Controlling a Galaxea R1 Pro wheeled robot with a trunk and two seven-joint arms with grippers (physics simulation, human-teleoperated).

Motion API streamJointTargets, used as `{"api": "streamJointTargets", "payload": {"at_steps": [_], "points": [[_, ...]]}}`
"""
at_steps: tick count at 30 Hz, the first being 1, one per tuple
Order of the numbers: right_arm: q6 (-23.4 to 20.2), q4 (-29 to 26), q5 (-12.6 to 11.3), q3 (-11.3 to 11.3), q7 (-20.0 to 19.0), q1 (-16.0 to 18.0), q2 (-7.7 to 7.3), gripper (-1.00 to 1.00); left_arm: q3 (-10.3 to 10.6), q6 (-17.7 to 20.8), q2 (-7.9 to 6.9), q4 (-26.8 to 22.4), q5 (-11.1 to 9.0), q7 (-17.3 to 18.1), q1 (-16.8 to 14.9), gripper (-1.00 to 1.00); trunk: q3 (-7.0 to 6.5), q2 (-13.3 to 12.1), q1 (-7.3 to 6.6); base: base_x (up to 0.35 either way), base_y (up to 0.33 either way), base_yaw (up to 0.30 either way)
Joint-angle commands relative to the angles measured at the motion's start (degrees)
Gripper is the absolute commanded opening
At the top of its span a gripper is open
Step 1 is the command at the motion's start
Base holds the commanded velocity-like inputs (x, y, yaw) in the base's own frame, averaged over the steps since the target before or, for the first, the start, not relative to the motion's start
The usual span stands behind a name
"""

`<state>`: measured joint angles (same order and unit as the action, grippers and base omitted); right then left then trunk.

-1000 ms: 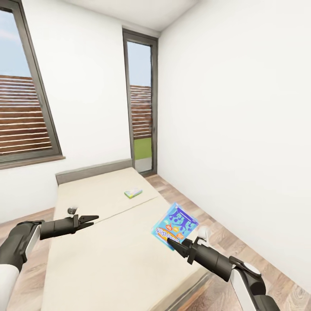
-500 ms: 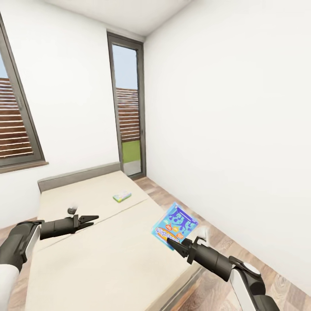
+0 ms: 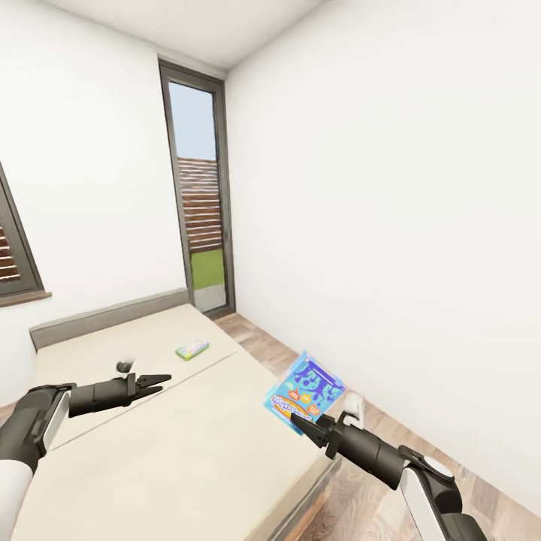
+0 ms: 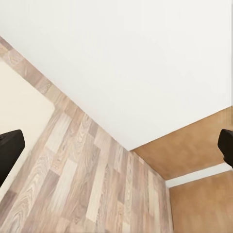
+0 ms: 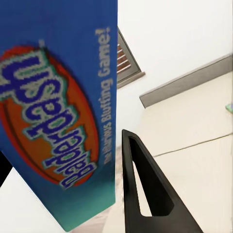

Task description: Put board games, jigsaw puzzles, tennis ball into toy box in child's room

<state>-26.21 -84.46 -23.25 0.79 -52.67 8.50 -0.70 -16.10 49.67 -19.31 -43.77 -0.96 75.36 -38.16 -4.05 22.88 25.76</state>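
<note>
My right gripper is shut on a blue board game, held tilted above the bed's near right edge. In the right wrist view the same board game stands close up beside one black finger. A second board game, green and yellow, lies flat on the cream bed near the grey headboard. My left gripper hovers open over the left of the mattress with nothing in it; its fingertips sit wide apart in the left wrist view.
The white wall runs along the right, with a strip of wood-plank floor between it and the bed. A tall grey-framed window stands in the far corner behind the headboard.
The whole head view has shifted left, so the camera has turned right. Both arms keep the same pose, and the blue board game stays in my right gripper.
</note>
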Motion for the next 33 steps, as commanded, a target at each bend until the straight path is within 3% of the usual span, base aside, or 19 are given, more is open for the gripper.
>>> {"api": "streamJointTargets", "payload": {"at_steps": [1,33], "points": [[-0.5,0.1,-0.5,0.0,-0.1,0.0,-0.01,-1.0,-0.1,0.6,-0.02,0.0,-0.1,0.1,0.0,1.0,-0.05,0.0,0.02,0.0,0.0,-0.2],[-0.7,0.1,-0.5,0.2,0.0,0.0,0.0,-1.0,0.0,0.4,0.15,0.0,-0.1,-0.2,0.2,1.0,-2.3,0.0,0.02,0.0,0.0,-0.2]]}}
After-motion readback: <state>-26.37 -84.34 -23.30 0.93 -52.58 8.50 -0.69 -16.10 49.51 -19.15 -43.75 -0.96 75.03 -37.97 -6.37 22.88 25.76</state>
